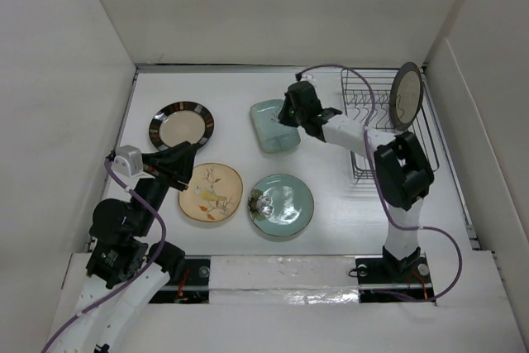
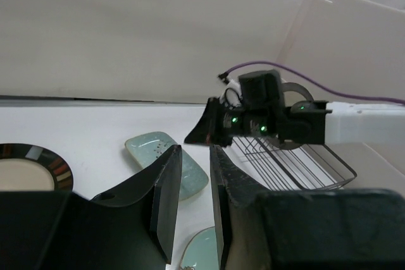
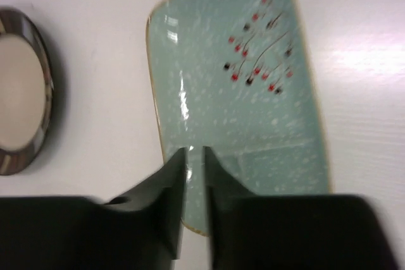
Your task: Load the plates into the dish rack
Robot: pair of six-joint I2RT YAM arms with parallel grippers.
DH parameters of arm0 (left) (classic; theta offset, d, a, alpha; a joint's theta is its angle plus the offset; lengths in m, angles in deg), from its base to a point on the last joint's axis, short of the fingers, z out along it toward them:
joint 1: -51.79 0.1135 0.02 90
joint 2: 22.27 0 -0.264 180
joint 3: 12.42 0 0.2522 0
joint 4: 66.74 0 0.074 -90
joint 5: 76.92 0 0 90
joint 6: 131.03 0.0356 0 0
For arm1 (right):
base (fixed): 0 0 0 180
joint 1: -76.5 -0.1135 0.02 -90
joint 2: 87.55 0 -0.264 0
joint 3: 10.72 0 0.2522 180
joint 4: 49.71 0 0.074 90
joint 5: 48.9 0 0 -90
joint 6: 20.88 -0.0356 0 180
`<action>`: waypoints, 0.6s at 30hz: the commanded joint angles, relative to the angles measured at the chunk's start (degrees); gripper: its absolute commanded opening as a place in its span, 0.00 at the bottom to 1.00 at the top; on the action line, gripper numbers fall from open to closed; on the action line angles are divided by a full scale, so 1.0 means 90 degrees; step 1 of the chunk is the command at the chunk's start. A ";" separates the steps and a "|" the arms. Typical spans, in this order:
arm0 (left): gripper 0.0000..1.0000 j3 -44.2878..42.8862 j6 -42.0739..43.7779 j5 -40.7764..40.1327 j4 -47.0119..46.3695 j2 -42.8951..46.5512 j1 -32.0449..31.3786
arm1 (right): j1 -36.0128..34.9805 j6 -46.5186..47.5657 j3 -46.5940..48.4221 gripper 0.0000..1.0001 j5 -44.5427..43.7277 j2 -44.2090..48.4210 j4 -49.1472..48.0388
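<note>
The squarish pale green plate lies flat on the white desk, far of centre. There is bare surface on its left before the striped plate and a similar strip on its right before the dish rack. The right pincer hangs low over that plate's far right edge. In the wrist view its fingers stand close together with only a thin slit between them, and the plate's rim runs under one of them. That picture is blurred, so I cannot tell whether the rim is pinched.

The left pincer hovers above the desk between the striped plate and the floral plate – slightly parted, nothing between its fingers. The round celadon plate sits near centre, just right of the floral one and apart from it.

The overhead view best shows the rack's load: one dark-rimmed plate stands upright at its far right end, with the prongs to its left bare. The right wrist view best shows the small red and dark sprig print on the squarish plate. The left wrist view gives the right pincer side-on, with the rack's wires behind it.

Plain white walls box the desk in on the left, right and far sides – the rack sits close against the right one.
</note>
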 commanded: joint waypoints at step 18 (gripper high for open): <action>0.22 -0.0026 0.0043 -0.0024 -0.0248 -0.0362 -0.0023 | 0.0919 0.1468 0.0670 0.68 0.1748 -0.1098 0.0261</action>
